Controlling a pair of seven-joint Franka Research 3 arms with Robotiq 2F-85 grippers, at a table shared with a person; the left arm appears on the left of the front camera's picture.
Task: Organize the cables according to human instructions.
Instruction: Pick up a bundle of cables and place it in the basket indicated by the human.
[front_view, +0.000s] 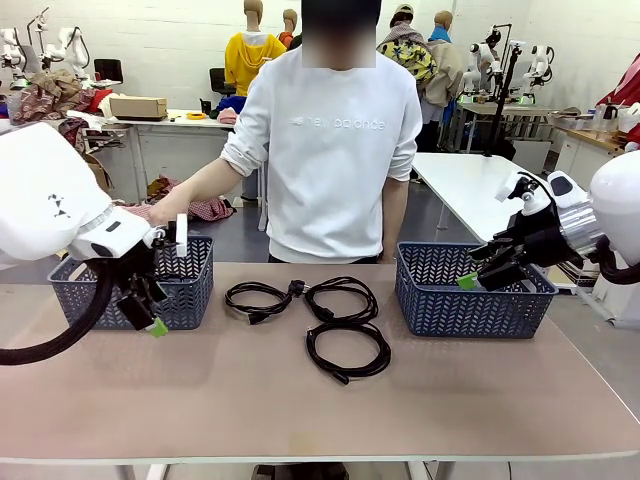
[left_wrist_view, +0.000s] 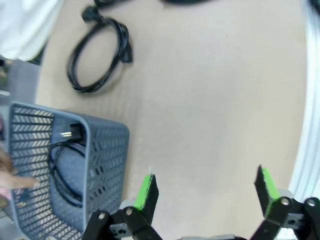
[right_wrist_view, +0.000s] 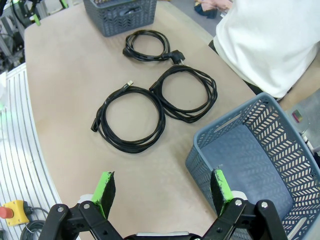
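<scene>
Three cables lie coiled mid-table: one (front_view: 260, 298) at the left, one (front_view: 343, 297) beside it, one (front_view: 348, 351) nearer me. In the right wrist view they are the far coil (right_wrist_view: 148, 45), middle coil (right_wrist_view: 188, 93) and near coil (right_wrist_view: 130, 120). A further cable (left_wrist_view: 62, 167) lies inside the left basket (left_wrist_view: 107, 150). My left gripper (front_view: 150, 308) hangs open in front of that basket, nothing between its fingers (left_wrist_view: 206, 186). My right gripper (front_view: 475, 267) stands open over the right basket's near rim (right_wrist_view: 162, 186), also holding nothing.
Two grey-blue mesh baskets stand on the table, the left one (front_view: 190, 290) and the right one (front_view: 470, 305). A person in a white sweater (front_view: 335, 150) stands at the far side, one hand (front_view: 165, 212) reaching to the left basket. Bare tabletop lies in front of the coils.
</scene>
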